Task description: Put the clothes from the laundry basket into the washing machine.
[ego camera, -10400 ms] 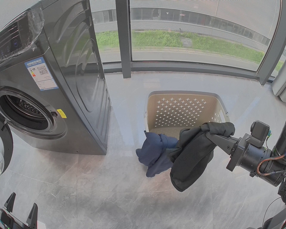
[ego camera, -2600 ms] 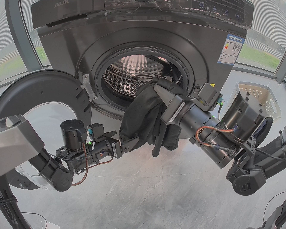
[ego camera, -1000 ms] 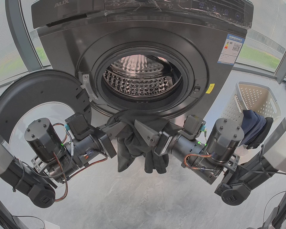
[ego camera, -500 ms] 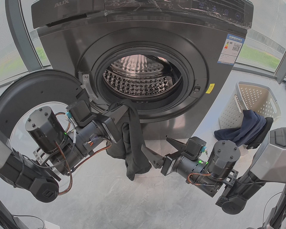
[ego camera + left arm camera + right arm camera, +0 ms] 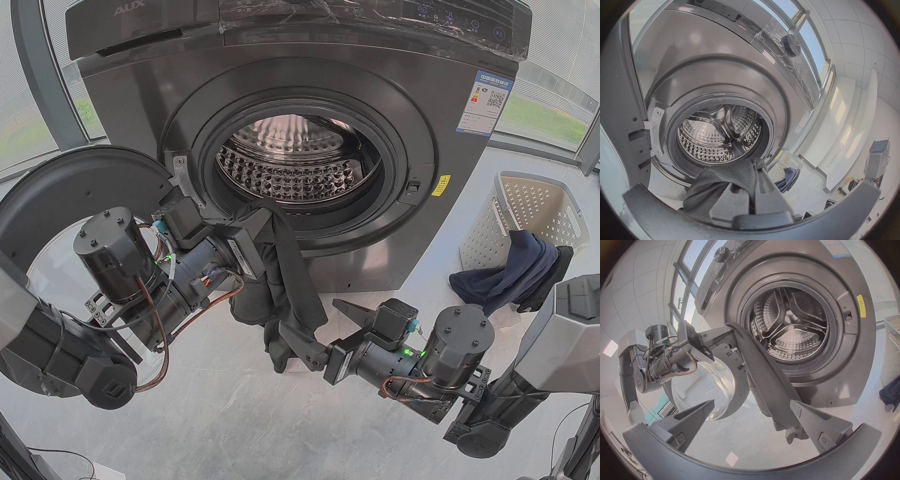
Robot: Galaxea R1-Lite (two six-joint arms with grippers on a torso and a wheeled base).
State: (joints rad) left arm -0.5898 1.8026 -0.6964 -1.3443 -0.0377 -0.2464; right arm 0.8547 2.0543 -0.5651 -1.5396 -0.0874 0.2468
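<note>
A black garment (image 5: 284, 281) hangs from my left gripper (image 5: 261, 220), which is shut on its top edge just below the washing machine's open drum (image 5: 290, 165). In the left wrist view the shut fingers (image 5: 737, 200) pinch the dark cloth (image 5: 725, 178) in front of the drum (image 5: 718, 134). My right gripper (image 5: 320, 326) stands open lower down, at the garment's hanging end. In the right wrist view the cloth (image 5: 768, 387) drops between its spread fingers (image 5: 818, 421).
The round door (image 5: 75, 187) is swung open at the left, behind my left arm. A beige laundry basket (image 5: 544, 181) stands on the floor to the right of the machine, with a navy garment (image 5: 512, 269) draped over its front rim. Pale floor lies below.
The right gripper let go of the black garment about a second ago and has now moved left to its hanging end. The left gripper has moved toward the drum with the garment.
</note>
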